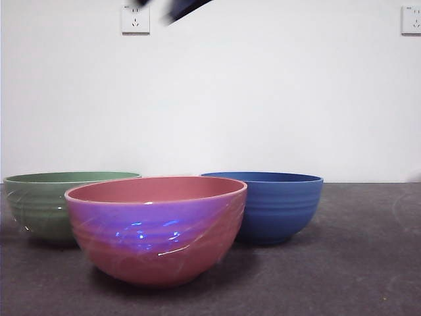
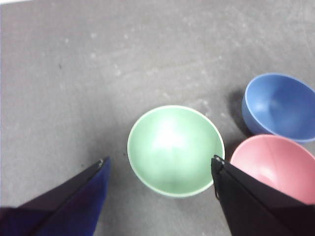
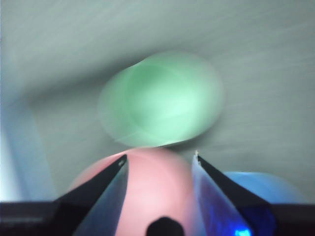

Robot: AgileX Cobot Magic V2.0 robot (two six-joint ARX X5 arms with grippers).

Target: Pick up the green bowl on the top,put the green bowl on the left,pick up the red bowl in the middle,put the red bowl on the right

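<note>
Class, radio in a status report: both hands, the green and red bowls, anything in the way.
Left hand open, above green bowl. Right hand open, over red bowl. All bowls on table, apart; blue bowl beside red.

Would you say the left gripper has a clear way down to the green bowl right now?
Probably yes: the left gripper, open, hangs above the green bowl, which stands alone on the table, nothing covering it; the red bowl sits close beside.
</note>
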